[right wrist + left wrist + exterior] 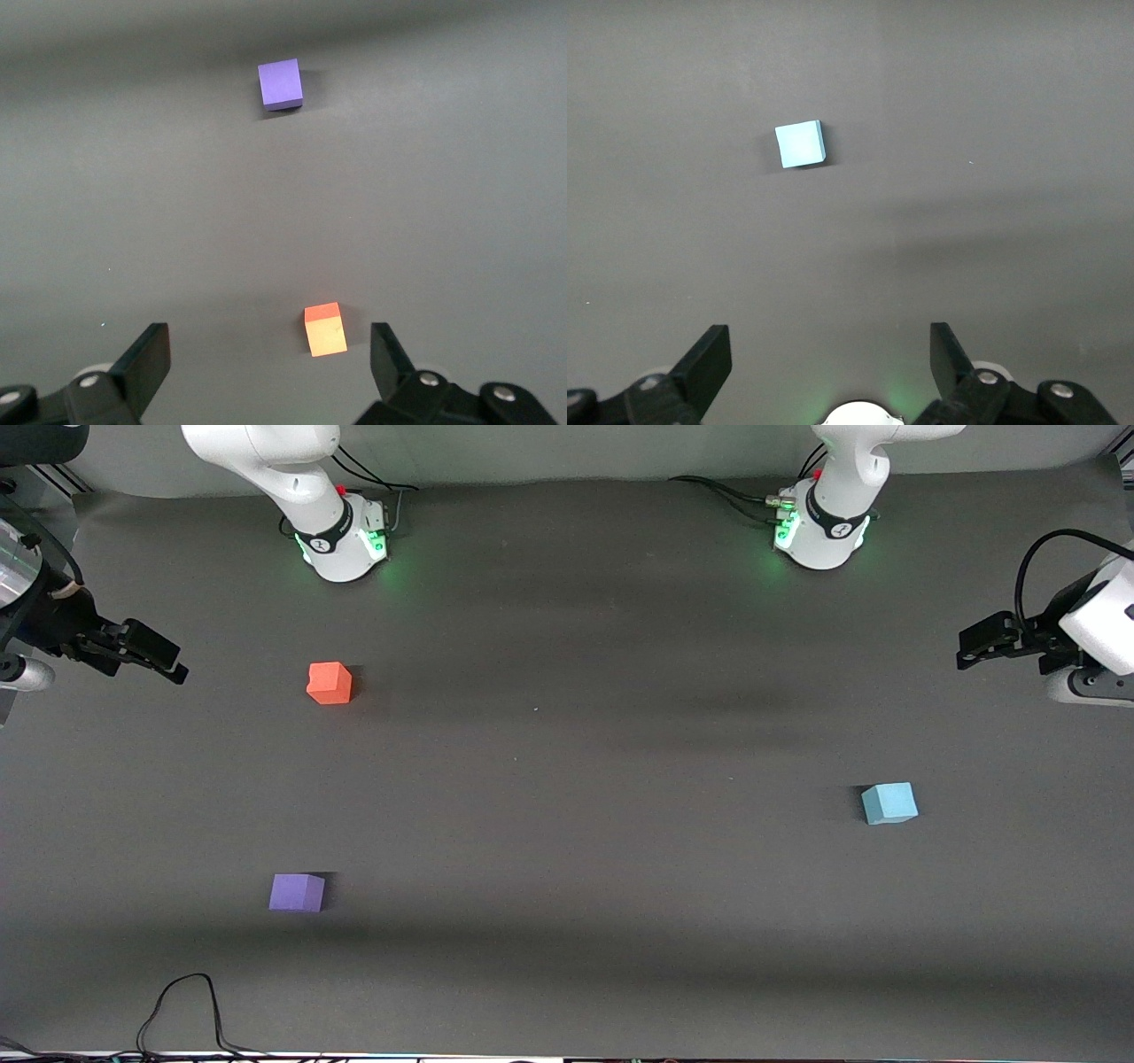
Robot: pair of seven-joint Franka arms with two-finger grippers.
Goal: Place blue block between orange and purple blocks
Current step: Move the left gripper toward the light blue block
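Observation:
The light blue block (889,803) sits on the dark table toward the left arm's end; it also shows in the left wrist view (801,144). The orange block (330,683) and the purple block (297,892) sit toward the right arm's end, the purple one nearer to the front camera. Both show in the right wrist view, orange (324,328) and purple (281,84). My left gripper (973,646) (830,341) is open and empty, held up at its end of the table, apart from the blue block. My right gripper (168,661) (270,341) is open and empty, up beside the orange block.
The two arm bases (345,540) (824,531) stand at the table's edge farthest from the front camera. A black cable (186,1005) loops onto the table edge nearest the front camera, toward the right arm's end. The dark mat (567,779) lies between the orange and purple pair and the blue block.

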